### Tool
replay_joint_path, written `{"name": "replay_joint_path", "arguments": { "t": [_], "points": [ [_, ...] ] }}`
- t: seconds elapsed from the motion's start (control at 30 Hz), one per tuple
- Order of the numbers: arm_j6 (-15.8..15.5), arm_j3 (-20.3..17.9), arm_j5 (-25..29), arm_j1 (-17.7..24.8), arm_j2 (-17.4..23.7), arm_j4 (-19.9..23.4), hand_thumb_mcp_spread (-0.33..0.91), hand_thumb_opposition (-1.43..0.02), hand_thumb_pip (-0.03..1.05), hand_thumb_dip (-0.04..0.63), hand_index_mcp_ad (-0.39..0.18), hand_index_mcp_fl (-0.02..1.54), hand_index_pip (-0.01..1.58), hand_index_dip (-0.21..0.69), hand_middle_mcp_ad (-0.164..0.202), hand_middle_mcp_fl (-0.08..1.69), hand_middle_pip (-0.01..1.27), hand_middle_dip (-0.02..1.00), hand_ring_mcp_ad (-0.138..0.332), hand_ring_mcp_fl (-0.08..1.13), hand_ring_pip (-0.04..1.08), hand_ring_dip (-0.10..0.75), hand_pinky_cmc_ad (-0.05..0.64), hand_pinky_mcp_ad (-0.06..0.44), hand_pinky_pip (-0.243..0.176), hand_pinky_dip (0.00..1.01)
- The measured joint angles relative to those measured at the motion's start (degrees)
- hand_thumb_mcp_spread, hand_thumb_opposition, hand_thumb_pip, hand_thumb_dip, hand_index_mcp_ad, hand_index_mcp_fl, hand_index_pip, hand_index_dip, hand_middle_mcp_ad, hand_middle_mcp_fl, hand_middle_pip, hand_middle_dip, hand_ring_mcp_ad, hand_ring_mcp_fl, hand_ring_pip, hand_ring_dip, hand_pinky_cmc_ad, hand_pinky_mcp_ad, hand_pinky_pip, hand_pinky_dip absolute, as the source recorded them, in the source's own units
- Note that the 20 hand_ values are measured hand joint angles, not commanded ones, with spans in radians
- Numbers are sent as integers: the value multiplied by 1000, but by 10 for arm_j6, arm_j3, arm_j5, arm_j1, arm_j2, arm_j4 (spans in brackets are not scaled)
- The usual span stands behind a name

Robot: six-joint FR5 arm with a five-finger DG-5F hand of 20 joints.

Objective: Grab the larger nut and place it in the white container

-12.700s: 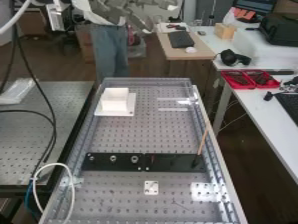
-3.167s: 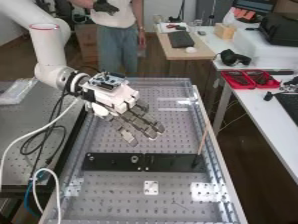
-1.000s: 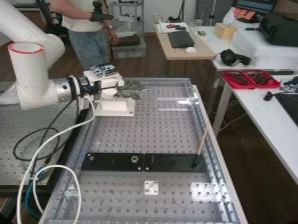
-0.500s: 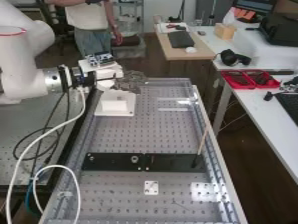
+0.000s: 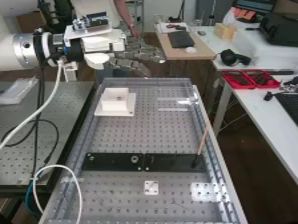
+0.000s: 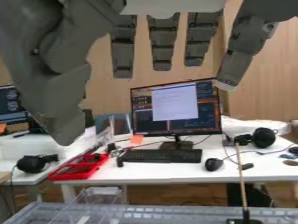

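In the high view the hand [image 5: 136,54] is raised beyond the bench's far end, above and behind the white container [image 5: 115,101]. Its fingers stretch out straight and hold nothing. The container stands on a white base plate near the far left corner of the bench; what lies inside cannot be made out. On the black bar [image 5: 116,167] stand the smaller nut [image 5: 91,158] and the bearing [image 5: 134,159], with a gap between them. In the wrist view the hand [image 6: 163,42] has its fingers and thumb extended and apart.
A thin wooden stick [image 5: 202,142] stands upright at the bar's right end. Clear rails [image 5: 211,150] edge the bench [image 5: 149,135]. A white cable [image 5: 46,100] hangs from the arm. Behind are a monitor [image 6: 176,107] and red trays [image 6: 78,167].
Since the first frame the larger nut has left the bar. The hand went from over the bench to above the container, then rose away from it, up and to the right, with its fingers now spread.
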Motion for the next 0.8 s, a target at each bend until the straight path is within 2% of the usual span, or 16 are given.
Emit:
{"name": "replay_joint_path", "arguments": {
  "t": [0.13, 0.2, 0.3, 0.43, 0.57, 0.8],
  "points": [
    [-7, 19, 23, -6, 0, -10, 213, -803, 654, 215, -134, 21, 328, -49, 75, 99, 131, 269, 148, 2, 122, 155, 375, 304, -108, 738],
    [-12, 30, 32, -6, -1, -15, 194, -806, 649, 213, -134, 33, 274, -49, 75, 117, 131, 269, 138, 2, 120, 155, 372, 309, -108, 738],
    [-20, 42, 52, -4, -1, -22, 194, -789, 649, 202, -129, 40, 227, -49, 75, 117, 131, 269, 155, 7, 124, 155, 375, 314, -105, 738],
    [-19, 56, 79, 1, 1, -37, 178, -784, 649, 190, -136, 52, 166, -49, 75, 113, 127, 269, 154, 7, 87, 155, 375, 312, -108, 738],
    [-19, 78, 122, 7, 9, -70, 164, -780, 649, 188, -126, 54, 154, -49, 73, 117, 127, 269, 152, 7, 87, 155, 375, 330, -108, 733],
    [-13, 104, 169, 9, 11, -99, 147, -782, 649, 175, -126, 63, 134, -49, 75, 113, 127, 269, 159, 7, 87, 155, 379, 330, -105, 721]
  ]
}}
